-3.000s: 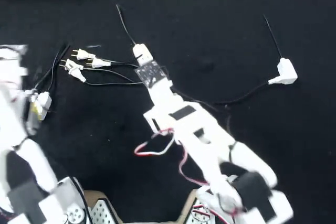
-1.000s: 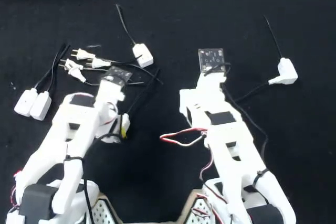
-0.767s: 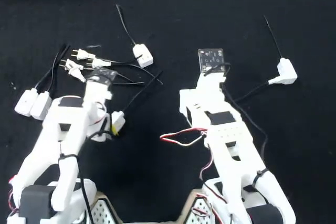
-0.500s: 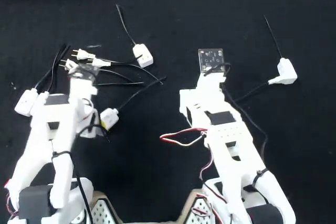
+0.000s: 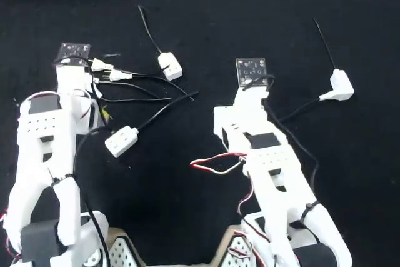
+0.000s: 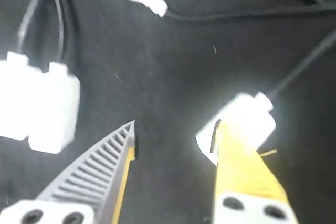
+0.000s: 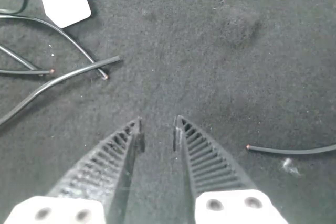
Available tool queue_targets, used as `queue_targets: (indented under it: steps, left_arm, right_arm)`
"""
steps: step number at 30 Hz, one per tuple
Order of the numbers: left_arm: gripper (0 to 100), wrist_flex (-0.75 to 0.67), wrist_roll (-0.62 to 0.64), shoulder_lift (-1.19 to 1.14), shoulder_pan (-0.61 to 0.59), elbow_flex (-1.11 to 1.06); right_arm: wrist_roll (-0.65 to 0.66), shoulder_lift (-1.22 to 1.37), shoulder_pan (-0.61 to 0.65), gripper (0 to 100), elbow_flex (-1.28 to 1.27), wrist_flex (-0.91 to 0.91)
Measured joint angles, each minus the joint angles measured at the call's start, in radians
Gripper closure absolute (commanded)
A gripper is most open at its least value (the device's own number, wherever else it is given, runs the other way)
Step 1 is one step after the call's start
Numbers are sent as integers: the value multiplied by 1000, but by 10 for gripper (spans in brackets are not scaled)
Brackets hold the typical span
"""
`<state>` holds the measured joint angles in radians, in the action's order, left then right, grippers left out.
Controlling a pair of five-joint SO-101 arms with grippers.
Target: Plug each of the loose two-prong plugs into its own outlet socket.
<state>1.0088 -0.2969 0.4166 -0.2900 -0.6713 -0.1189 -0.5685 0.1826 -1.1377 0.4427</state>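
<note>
Landmark: loose socket [image 5: 122,141].
- Its cable [image 5: 165,113] running off to right-rear, barring low sweep on that side.
- Behind socket: plugs [image 5: 100,65] and black cords [image 5: 144,99] crowding worktop [image 5: 206,23].
- Left arm [image 5: 44,136] standing close on socket's left, blocking approach from there.
- Right arm [image 5: 262,148] walling off far right.
- Bare strip lying open between socket and right arm.
- Near side of socket also lying open.
</note>
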Motion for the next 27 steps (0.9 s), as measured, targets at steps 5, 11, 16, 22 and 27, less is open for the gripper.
queue_targets:
  steps: [5,11,16,22,27]
  left_arm:
    - [754,-178,8,0,2,-121]
    - [752,-230,8,0,2,-190]
    - [754,-235,8,0,2,-241]
    - [754,-238,8,0,2,-252]
    - [754,-207,11,0,63,-304]
  right_arm:
    - [0,0,0,906,0,0]
    - [0,0,0,906,0,0]
    - [0,0,0,906,0,0]
    - [0,0,0,906,0,0]
    - [0,0,0,906,0,0]
